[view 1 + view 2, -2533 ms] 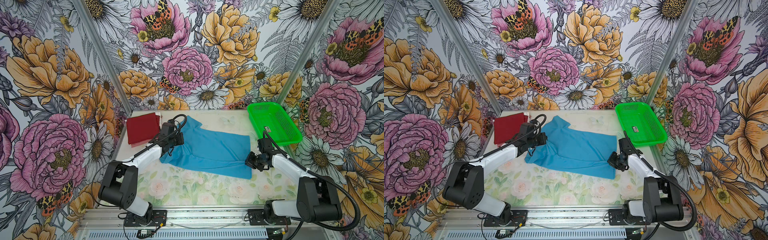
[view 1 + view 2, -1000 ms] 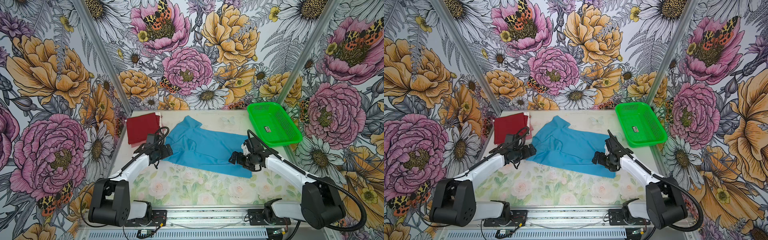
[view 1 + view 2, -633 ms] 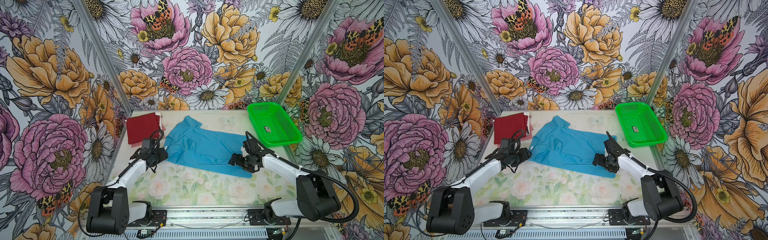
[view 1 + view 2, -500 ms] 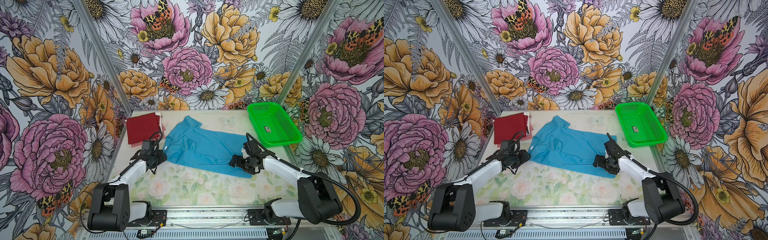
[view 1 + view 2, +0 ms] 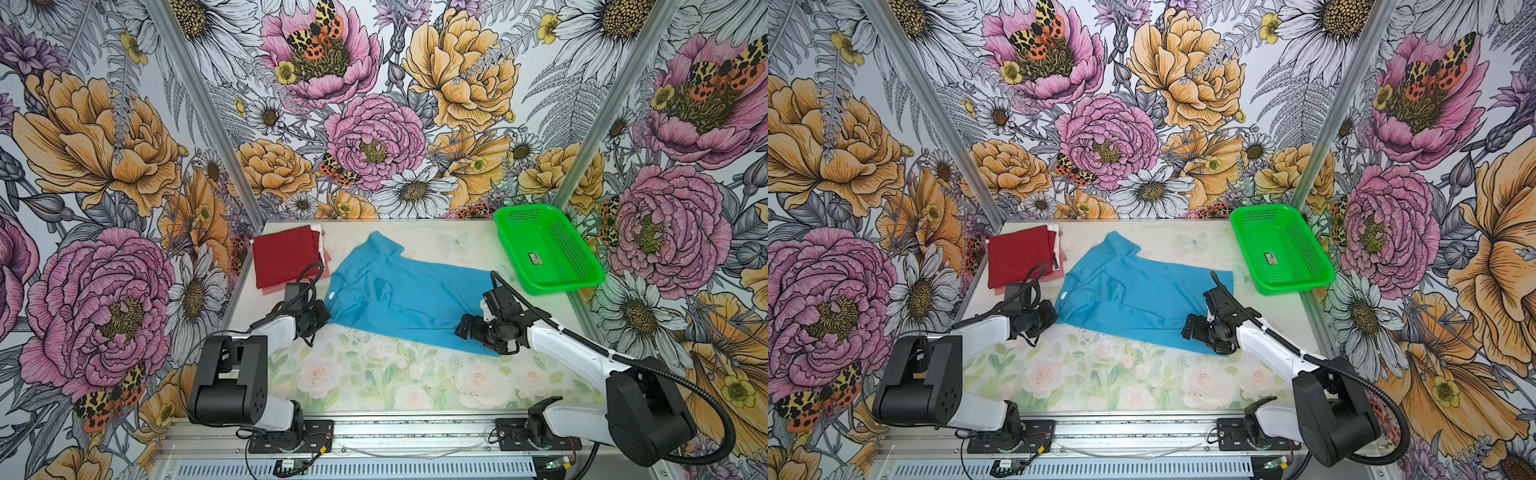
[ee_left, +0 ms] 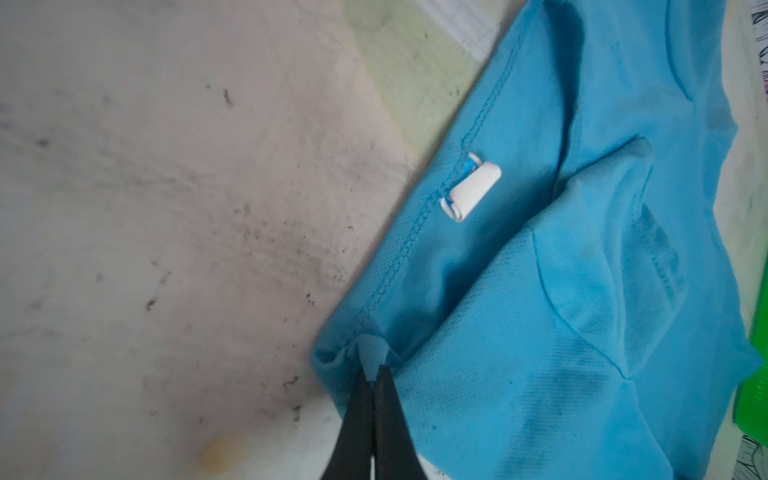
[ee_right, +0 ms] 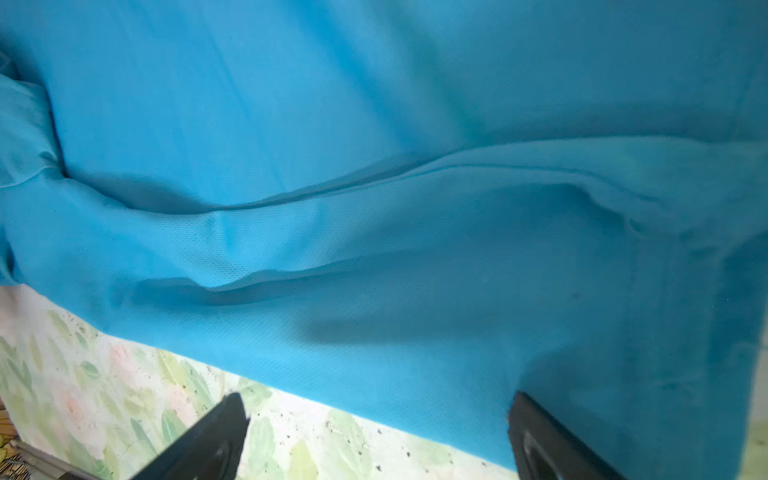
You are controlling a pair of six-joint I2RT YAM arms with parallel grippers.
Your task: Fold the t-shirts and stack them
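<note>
A sky-blue t-shirt [image 5: 407,299] [image 5: 1142,295] lies spread and creased across the middle of the table. My left gripper [image 5: 326,322] [image 5: 1054,316] sits at its near-left corner. In the left wrist view the left gripper [image 6: 374,370] is shut on a pinch of the blue t-shirt [image 6: 582,291] by the stitched edge, near a white label [image 6: 471,193]. My right gripper [image 5: 463,328] [image 5: 1187,328] stands open at the shirt's near-right edge. In the right wrist view the right gripper [image 7: 376,411] straddles the blue t-shirt's [image 7: 374,124] edge and holds nothing. A folded maroon t-shirt [image 5: 284,259] [image 5: 1019,257] lies at the back left on pale ones [image 5: 319,245].
A bright green perforated basket [image 5: 557,249] [image 5: 1287,245] stands at the back right corner, tilted against the wall. The floral table mat [image 5: 395,374] shows bare in front of the shirt. Flower-printed walls close in three sides.
My left gripper drew back from the shirt's far-left part to its near-left corner and closed on the cloth. The right gripper shifted slightly left along the near edge and opened.
</note>
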